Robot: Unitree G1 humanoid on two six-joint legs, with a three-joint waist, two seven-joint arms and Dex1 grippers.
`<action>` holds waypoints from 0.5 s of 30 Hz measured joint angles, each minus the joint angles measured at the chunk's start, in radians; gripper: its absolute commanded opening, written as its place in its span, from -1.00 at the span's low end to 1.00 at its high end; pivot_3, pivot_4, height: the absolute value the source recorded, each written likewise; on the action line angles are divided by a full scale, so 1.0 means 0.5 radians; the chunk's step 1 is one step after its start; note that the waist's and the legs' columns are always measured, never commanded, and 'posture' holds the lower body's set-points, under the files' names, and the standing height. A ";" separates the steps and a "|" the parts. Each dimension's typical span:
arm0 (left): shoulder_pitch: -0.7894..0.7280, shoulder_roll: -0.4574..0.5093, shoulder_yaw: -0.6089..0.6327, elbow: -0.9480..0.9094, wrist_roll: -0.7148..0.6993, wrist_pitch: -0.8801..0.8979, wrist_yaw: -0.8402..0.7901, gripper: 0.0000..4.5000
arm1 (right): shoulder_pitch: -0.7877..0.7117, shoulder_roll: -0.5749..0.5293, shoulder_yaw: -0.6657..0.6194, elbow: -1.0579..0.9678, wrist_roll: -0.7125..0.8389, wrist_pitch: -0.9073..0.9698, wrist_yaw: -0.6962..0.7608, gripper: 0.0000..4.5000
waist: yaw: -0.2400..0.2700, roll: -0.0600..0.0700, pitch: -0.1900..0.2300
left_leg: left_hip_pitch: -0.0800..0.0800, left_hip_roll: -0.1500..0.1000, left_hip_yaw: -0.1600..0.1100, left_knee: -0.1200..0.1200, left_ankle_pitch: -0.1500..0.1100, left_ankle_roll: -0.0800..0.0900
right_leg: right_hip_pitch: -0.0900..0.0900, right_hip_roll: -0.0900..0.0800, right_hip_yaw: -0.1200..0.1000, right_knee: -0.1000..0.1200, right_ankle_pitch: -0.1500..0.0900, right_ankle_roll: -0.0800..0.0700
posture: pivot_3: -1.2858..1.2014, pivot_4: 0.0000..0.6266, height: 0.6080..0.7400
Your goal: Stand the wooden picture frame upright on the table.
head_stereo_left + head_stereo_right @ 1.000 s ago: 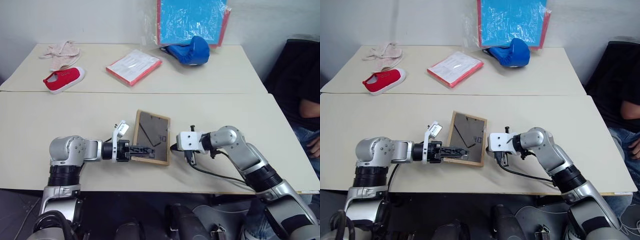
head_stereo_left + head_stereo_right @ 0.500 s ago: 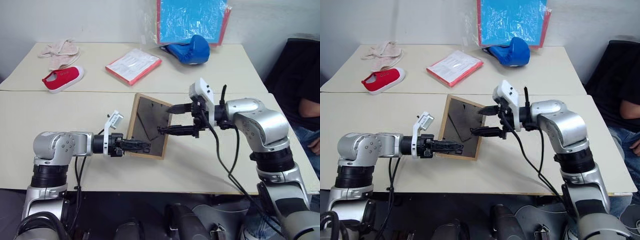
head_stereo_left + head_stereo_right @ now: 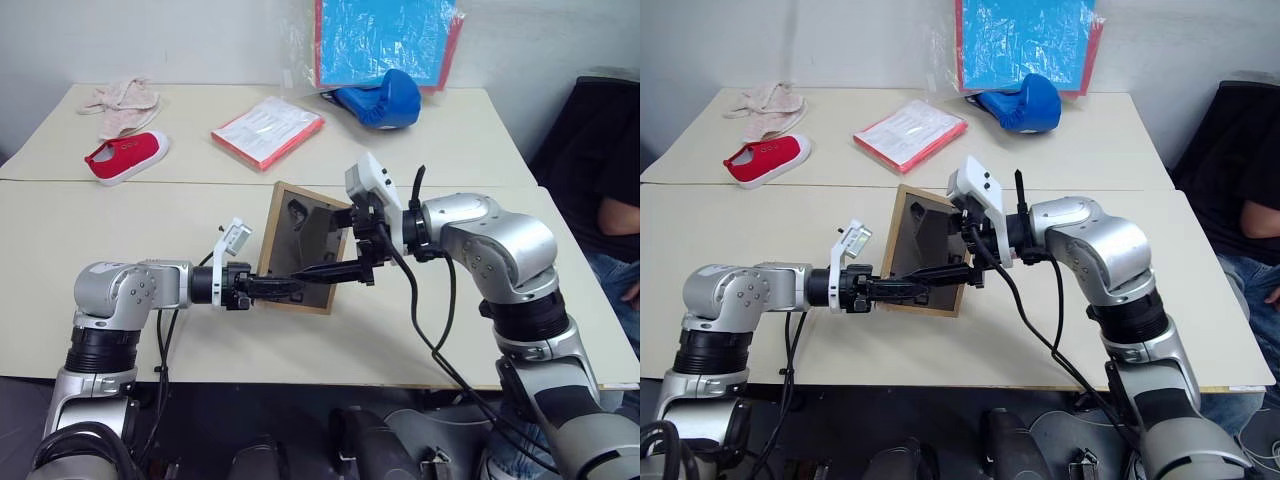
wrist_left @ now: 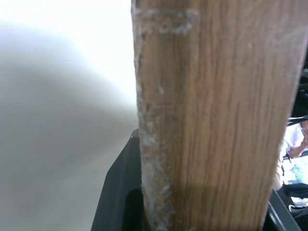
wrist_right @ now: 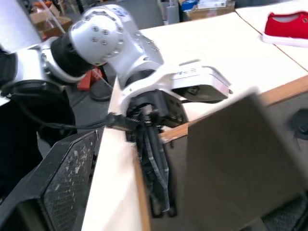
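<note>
Frame tilted up mid-picture, near bench (image 3: 120, 330) edge, dark back facing cam.
Wooden picture frame (image 3: 303, 243) is light, stiff, prob fragile front. L end effector (image 3: 285, 288) clamps lower rail; R end effector (image 3: 335, 245) wide open at the back, empty. Best hold: wood edges, pull stand out.

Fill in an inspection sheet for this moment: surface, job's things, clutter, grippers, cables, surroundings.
Surface: pale table in two sections with a seam.
Job's things: wooden picture frame tilted up off the table, dark back toward the camera, stand flap partly out; not yet standing alone.
Clutter: red shoe, pinkish cloth, red-edged booklet, blue cap-like item, blue board leaning on the wall.
Grippers: left gripper shut on the frame's lower edge; right gripper open at the frame's back, around the stand flap.
Cables: black cable hanging from the right arm.
Surroundings: seated person at the right edge; white wall behind.
</note>
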 measured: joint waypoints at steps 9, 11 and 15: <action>-0.001 0.091 0.004 0.024 -0.028 0.020 -0.040 -0.51 | 0.449 -0.570 -0.073 0.005 -0.427 -0.872 0.067 1.00 | 0.005 0.000 0.001 | -0.008 -0.001 -0.006 -0.001 -0.001 0.002 | -0.001 0.001 -0.005 -0.008 0.001 0.001 | 0.03 -0.52 1.00; -0.005 0.093 0.004 0.023 -0.054 0.039 -0.058 -0.51 | 0.547 -0.588 -0.062 0.149 -0.734 -1.576 -0.041 1.00 | -0.006 -0.001 0.001 | -0.008 -0.001 -0.005 0.000 -0.001 0.002 | -0.001 0.001 -0.004 -0.007 0.001 0.002 | 0.03 -0.52 1.00; -0.035 0.103 0.011 0.023 -0.120 0.119 -0.068 -0.51 | 0.511 -0.561 0.027 0.723 -1.527 -3.082 -0.633 1.00 | -0.015 -0.003 0.005 | -0.004 -0.002 -0.003 0.000 0.002 -0.001 | -0.001 0.001 -0.001 -0.003 0.001 0.002 | 0.03 -0.52 1.00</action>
